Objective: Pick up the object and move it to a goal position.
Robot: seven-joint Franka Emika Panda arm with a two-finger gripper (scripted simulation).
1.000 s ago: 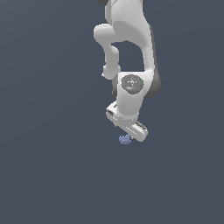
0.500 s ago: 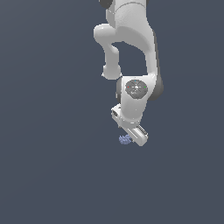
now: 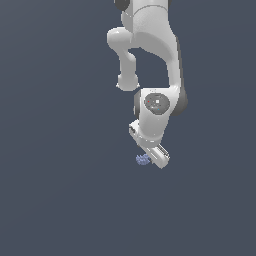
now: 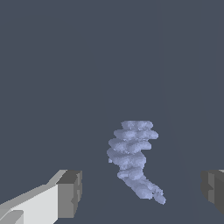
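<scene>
The object [image 4: 133, 156] is a small, lumpy periwinkle-blue piece with a bumpy, tapering shape, lying on the dark grey floor. In the wrist view it sits between my two fingertips, one grey pad [image 4: 70, 194] on one side and the other at the frame's edge, with wide gaps on both sides. My gripper [image 4: 142, 192] is open and touches nothing. In the exterior view the object [image 3: 142, 159] peeks out at the exterior view's left of the white hand, and the gripper [image 3: 152, 159] hangs low over it.
A plain dark grey surface [image 3: 60, 200] fills both views. The white arm [image 3: 150, 45] reaches down from the top of the exterior view.
The arm has shifted slightly toward the exterior view's right and lowered a little over the object. The object has not moved.
</scene>
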